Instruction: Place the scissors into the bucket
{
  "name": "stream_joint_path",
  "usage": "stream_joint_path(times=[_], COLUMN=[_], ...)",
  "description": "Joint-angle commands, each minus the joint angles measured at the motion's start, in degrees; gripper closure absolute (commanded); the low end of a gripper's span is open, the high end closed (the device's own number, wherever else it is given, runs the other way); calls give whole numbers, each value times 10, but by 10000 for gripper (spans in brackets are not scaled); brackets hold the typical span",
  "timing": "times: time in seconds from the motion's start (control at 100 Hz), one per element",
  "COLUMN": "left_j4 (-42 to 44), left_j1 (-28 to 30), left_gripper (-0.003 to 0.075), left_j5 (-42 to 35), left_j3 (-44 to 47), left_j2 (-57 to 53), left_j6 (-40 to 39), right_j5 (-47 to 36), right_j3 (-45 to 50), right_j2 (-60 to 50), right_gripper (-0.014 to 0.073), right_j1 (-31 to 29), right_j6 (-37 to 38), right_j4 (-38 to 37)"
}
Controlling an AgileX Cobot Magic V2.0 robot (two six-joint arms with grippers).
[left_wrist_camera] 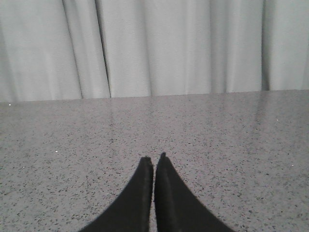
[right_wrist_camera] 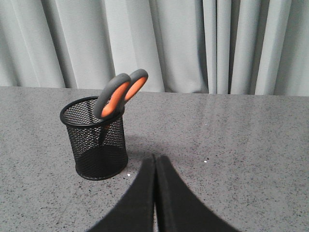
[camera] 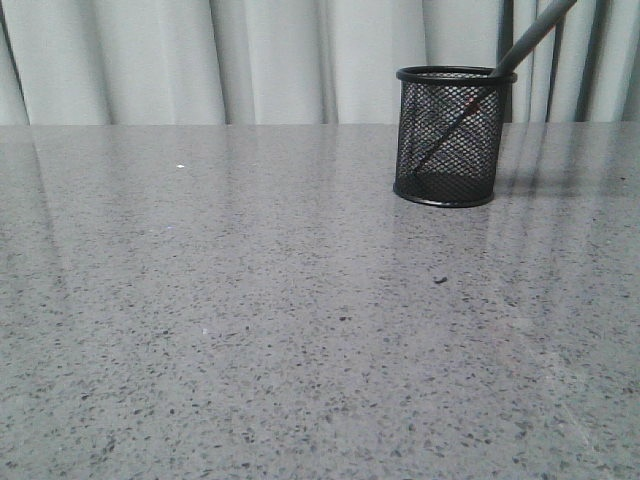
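Scissors (right_wrist_camera: 118,94) — standing blades-down in bucket (right_wrist_camera: 95,140); task looks complete. Right gripper (right_wrist_camera: 154,162) and left gripper (left_wrist_camera: 154,162) — clenched, empty; nothing further needed.

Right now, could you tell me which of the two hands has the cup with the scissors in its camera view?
The right hand: its camera shows the cup holding the scissors. The left hand sees only bare table.

We saw grey-and-orange scissors (right_wrist_camera: 118,94), a black mesh bucket (camera: 448,136), a speckled grey table (camera: 250,320), pale curtains (camera: 200,60).
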Motion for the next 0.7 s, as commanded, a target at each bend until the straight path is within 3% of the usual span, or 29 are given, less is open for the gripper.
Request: stream_joint_path(times=[0.0, 0.16, 0.31, 0.49, 0.62, 0.69], left_j4=[-5, -5, -5, -5, -5, -5], left_j1=[2, 2, 2, 2, 2, 2], left_gripper=[741, 741, 741, 741, 741, 741], left_j5=[-42, -42, -42, -42, -42, -42], left_j3=[10, 10, 10, 10, 10, 10], left_j2=[-15, -15, -15, -15, -15, -14], left_j6=[-6, -6, -6, -6, -6, -6], right_j5=[-45, -61, -73, -70, -25, -31], right_j3=[-15, -10, 47, 136, 178, 196], right_j2=[4, -1, -41, -136, -215, -211], right_gripper=[662, 662, 662, 662, 662, 662], right_j1=[-2, -4, -25, -59, -63, -65], right_j6=[-8, 15, 126, 136, 171, 176], right_j4=[3, -17, -172, -191, -230, -233])
